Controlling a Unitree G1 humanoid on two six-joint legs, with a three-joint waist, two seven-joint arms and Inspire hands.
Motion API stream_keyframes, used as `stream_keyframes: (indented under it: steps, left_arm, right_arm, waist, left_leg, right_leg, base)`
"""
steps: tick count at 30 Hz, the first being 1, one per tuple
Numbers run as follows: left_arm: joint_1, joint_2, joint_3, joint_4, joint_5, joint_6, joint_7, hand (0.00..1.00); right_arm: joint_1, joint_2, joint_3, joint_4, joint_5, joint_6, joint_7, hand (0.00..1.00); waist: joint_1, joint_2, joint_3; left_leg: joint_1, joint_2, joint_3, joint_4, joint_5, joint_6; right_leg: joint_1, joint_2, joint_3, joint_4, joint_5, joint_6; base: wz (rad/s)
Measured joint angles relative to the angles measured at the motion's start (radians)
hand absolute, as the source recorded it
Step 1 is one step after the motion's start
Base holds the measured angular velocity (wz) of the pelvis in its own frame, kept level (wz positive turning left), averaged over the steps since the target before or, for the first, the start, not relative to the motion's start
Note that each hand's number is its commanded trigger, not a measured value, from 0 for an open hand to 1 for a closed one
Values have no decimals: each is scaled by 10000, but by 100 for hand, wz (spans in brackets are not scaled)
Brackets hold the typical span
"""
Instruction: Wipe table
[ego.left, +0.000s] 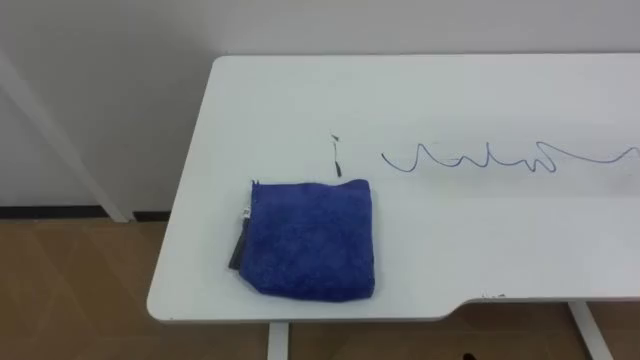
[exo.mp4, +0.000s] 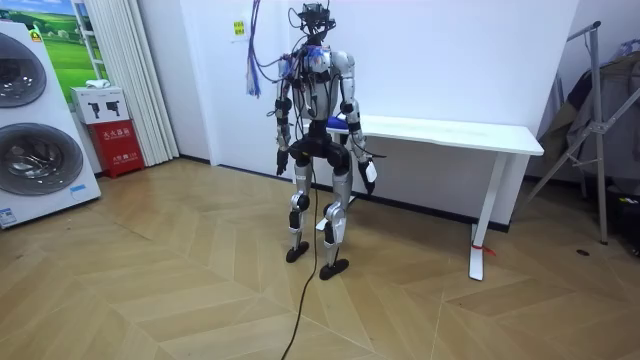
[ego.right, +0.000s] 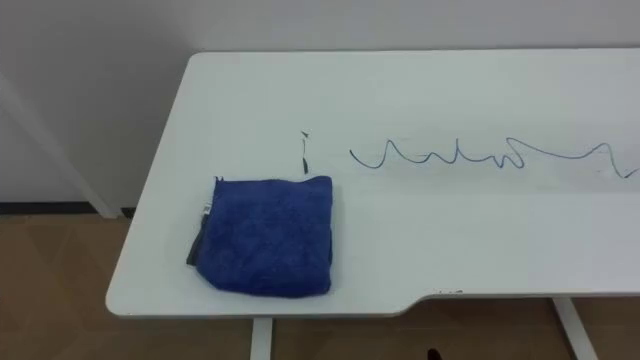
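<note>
1 blue cloth (ego.left: 310, 240) lies folded into a thick square on the white desk (ego.left: 500, 250), near the desk's left end and just inside its front edge. It looks like plush microfibre, so I judge it light, soft and floppy. It will give under pressure and may unfold if lifted by a single corner. The pile should grip the smooth top rather than skid. The best hold is probably a flat palm pressed on the middle of the square, or a pinch through all the layers at the near edge.

Beyond it, a wavy blue marker line (ego.left: 480, 157) runs toward the right, with 1 short dark stroke (ego.left: 337, 155) just behind the cloth's far edge. Neither forms letters. A dark strip with a small pale tag (ego.left: 240, 238) shows at the cloth's left edge, and any print on it is too small to read.

In the room view the robot stands at the desk's left end with both arms hanging. The left hand (exo.mp4: 282, 160) and right hand (exo.mp4: 368, 173) are low beside its thighs, well apart from the cloth. Their fingers are spread open.
</note>
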Motion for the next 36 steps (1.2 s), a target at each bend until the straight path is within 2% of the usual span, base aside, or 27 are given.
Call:
stream_keyframes:
  steps: [7,12,21,26,31,33,35,36]
  left_arm:
    - [-31,8,7,-6,0,0,5,0]
    - [-128,22,9,-5,-6,-2,-16,0]
    - [8,23,69,-12,-35,13,-34,0]
    - [123,98,764,-59,0,275,-19,0]
    - [448,155,1644,-377,12,294,55,0]
    - [481,302,1781,-454,4,300,73,0]
    - [368,573,1797,-462,291,299,254,0]
    - [338,623,1796,-463,418,299,269,0]
  right_arm:
    - [-10,-11,-13,17,-3,-1,-38,0]
    - [-14,-10,-7,49,174,0,299,0]
    - [258,-3,-123,121,1699,222,123,0]
    - [547,-84,-1767,116,2514,521,-487,0]
    - [507,-216,-3441,-220,2276,621,-1386,0]
    - [505,-399,-3761,-785,2133,702,-1920,0]
    - [382,-687,-3999,-1680,1334,665,-2709,0]
    - [364,-746,-4047,-1971,1075,665,-2906,0]
  waist:
    - [-9,7,-18]
    - [4,18,-7]
    - [-31,-37,38]
    - [-253,-134,37]
    - [-554,-351,0]
    - [-567,-417,5]
    - [-574,-506,-4]
    - [-565,-472,3]
  left_leg:
    - [-35,-2,-28,86,0,0]
    - [-21,-13,-86,91,1,0]
    - [153,-21,-5,16,0,1]
    - [295,-21,-19,-21,0,1]
    - [360,-19,122,-112,3,-3]
    - [402,-19,205,-115,4,-1]
    - [418,-17,300,-120,4,0]
    - [417,-17,311,-123,3,0]
  right_leg:
    - [-10,-4,-7,0,0,0]
    - [20,-8,11,-1,0,0]
    - [146,-14,12,-9,-3,5]
    - [252,-15,15,-1,-14,22]
    - [204,-21,94,8,-33,48]
    - [184,-20,234,42,-33,47]
    - [164,-21,300,45,-30,43]
    - [161,-23,303,47,-29,41]
  base:
    - [1]
    - [3]
    - [-1]
    - [1]
    - [-9]
    - [-18]
    - [-10]
    - [-4]
